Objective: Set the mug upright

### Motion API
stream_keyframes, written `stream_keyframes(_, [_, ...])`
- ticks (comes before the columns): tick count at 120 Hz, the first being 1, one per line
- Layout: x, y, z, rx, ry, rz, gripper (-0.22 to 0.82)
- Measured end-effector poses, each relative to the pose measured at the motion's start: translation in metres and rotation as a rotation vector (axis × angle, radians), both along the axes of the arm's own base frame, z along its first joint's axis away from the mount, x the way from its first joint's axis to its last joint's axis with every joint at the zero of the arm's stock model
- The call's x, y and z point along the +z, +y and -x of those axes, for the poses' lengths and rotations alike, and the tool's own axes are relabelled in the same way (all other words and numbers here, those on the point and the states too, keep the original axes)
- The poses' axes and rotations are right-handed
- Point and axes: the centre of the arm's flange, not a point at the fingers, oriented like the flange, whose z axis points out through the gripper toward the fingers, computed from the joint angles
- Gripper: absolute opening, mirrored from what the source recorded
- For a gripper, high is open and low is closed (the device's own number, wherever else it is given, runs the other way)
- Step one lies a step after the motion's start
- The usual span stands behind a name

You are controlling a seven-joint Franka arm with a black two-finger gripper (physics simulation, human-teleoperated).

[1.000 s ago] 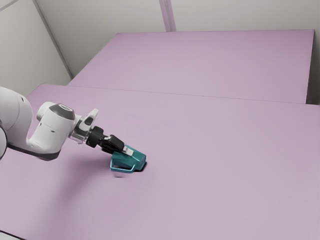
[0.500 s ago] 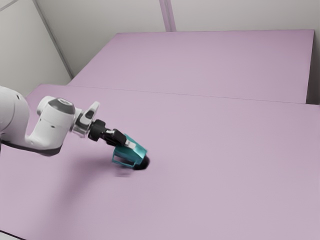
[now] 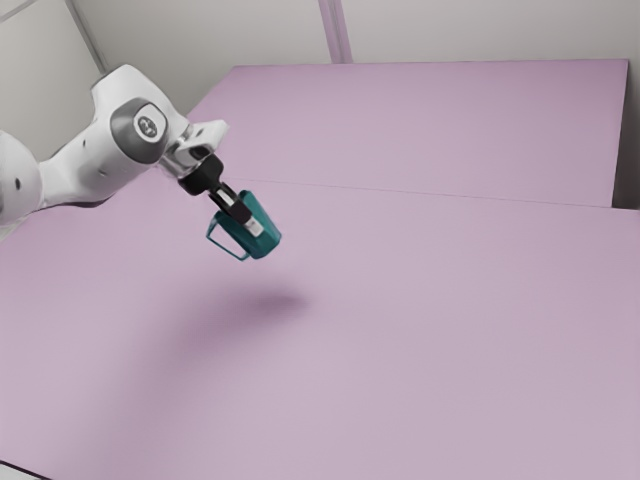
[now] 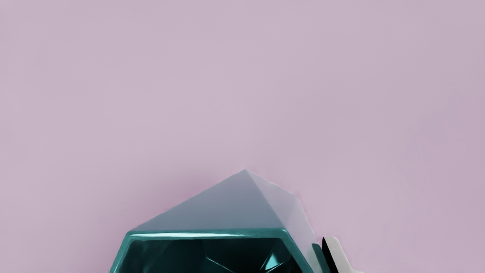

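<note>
The teal mug (image 3: 268,228) hangs in the air over the table in the exterior view, tilted, with its mouth end toward the hand and its base lower, toward the exterior view's right. Its handle stands out on the exterior view's left. My gripper (image 3: 248,220) is shut on the mug's body. In the wrist view the rim of the mug (image 4: 208,234) and its dark inside show between the fingers of my gripper (image 4: 242,261). One finger (image 4: 335,252) lies along the mug's outer wall; the opposite finger is hidden there.
The pink table (image 3: 430,330) spreads below the mug, which casts a soft shadow on it. Another pink surface (image 3: 420,120) adjoins its far side, with a pale wall (image 3: 480,30) behind.
My gripper has lifted the mug well off the table, moving up in the exterior view. The mug has turned from lying nearly on its side to a steeper tilt.
</note>
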Motion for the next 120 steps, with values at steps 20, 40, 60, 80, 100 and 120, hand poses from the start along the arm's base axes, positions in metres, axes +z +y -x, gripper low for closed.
stream_keyframes(20, [-0.007, -0.008, -0.006, -0.031, 0.010, -0.259, -0.17])
stream_keyframes(40, [-0.028, 0.006, -0.009, 0.023, 0.048, -0.393, -0.17])
stream_keyframes(60, [-0.060, 0.020, 0.003, 0.103, 0.095, -0.426, -0.17])
stream_keyframes(80, [-0.078, 0.022, 0.005, 0.167, 0.102, -0.435, -0.17])
stream_keyframes(100, [-0.083, 0.020, 0.003, 0.218, 0.086, -0.432, -0.17])
stream_keyframes(120, [-0.091, 0.015, 0.004, 0.255, 0.084, -0.426, -0.17])
